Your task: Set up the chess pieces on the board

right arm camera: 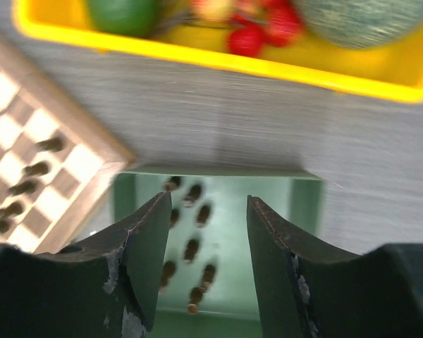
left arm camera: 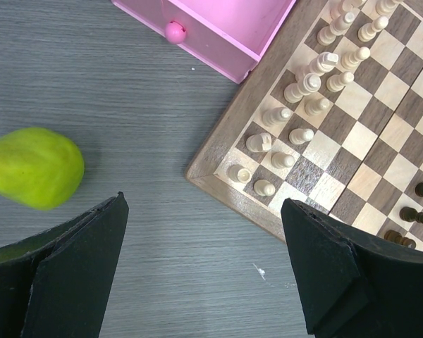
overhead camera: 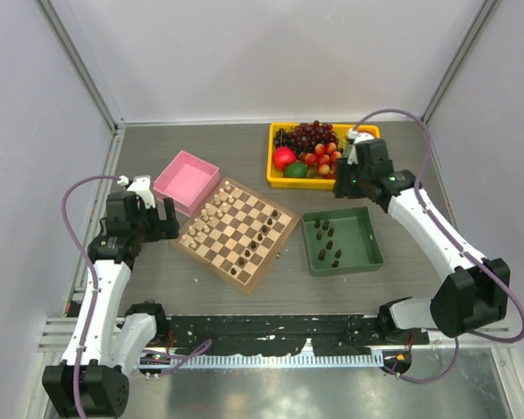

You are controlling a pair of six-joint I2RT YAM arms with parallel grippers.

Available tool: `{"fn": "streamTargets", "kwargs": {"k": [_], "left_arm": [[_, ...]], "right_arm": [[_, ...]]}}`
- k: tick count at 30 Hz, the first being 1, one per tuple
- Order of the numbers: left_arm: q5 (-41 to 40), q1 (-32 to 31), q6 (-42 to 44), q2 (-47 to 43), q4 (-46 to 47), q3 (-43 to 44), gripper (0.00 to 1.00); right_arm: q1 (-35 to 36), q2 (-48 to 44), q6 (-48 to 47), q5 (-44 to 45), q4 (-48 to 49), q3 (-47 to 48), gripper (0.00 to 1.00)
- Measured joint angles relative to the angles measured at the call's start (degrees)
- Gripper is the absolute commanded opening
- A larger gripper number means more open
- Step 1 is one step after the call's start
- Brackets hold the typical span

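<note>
Several dark chess pieces (overhead camera: 327, 240) sit loose in the green tray (overhead camera: 358, 234), just right of the board (overhead camera: 241, 220). Others of the same colour already stand on the board's near-right rows, opposite the cream pieces (overhead camera: 211, 209).

The right fingers (right arm camera: 208, 204) are apart and empty, hanging over the tray's far edge, between it and the yellow fruit bin (right arm camera: 197, 60). The left fingers (left arm camera: 204, 204) are wide apart, also empty, over bare tabletop (left arm camera: 127, 127) off the board's left corner.

The step in hand looks like reaching for a fruit in the yellow bin. The pieces in the tray are small and close together, so when fetching one it would be best to choose one at the edge of the cluster. Come straight down with the fingers either side of that piece alone and close low on its body. Lift it clear of the tray wall before crossing to the board. Lower it from above onto an open square so the standing neighbours are not knocked.
</note>
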Motion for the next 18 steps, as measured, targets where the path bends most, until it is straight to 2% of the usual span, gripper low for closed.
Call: {"fn": "streamTargets", "kwargs": {"k": [4, 7, 18], "left_arm": [[-0.04, 0.0, 0.0, -0.02, -0.02, 0.0, 0.99], [-0.04, 0.0, 0.0, -0.13, -0.04, 0.0, 0.99], [-0.04, 0.0, 0.0, -0.11, -0.07, 0.0, 0.99]], "right_arm": [[9.73, 3.5, 0.87, 0.24, 1.01, 2.19, 0.52], [13.86, 6.56, 1.44, 0.2, 1.64, 2.47, 0.49], [15.74, 12.66, 1.99, 1.01, 1.64, 2.47, 0.4]]}}
